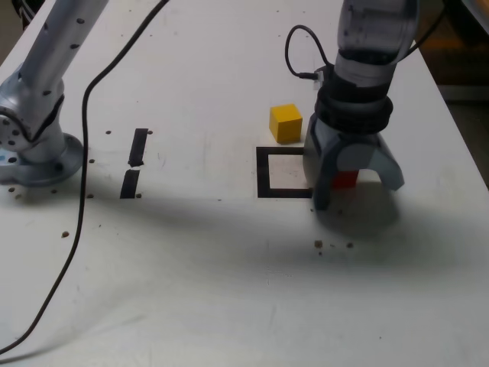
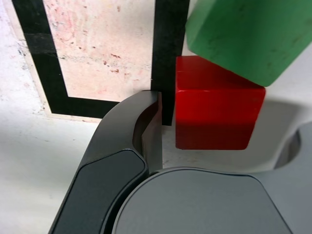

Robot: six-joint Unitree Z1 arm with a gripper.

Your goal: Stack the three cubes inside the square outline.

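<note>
- While the pincer (image 1: 348, 187) stands apart astride the red cube (image 2: 214, 109), no pad touches it.
- Green cube (image 2: 243, 36) adjoins red, beside the square outline (image 1: 264, 174); yellow cube (image 1: 285, 122) behind.

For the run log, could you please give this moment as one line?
pincer: open, straddling red cube | green cube: adjacent | yellow cube: beyond square outline

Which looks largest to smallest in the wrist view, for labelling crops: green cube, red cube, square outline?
1. square outline, cropped
2. green cube, cropped and looks nearer, so unsure against red
3. red cube
</note>
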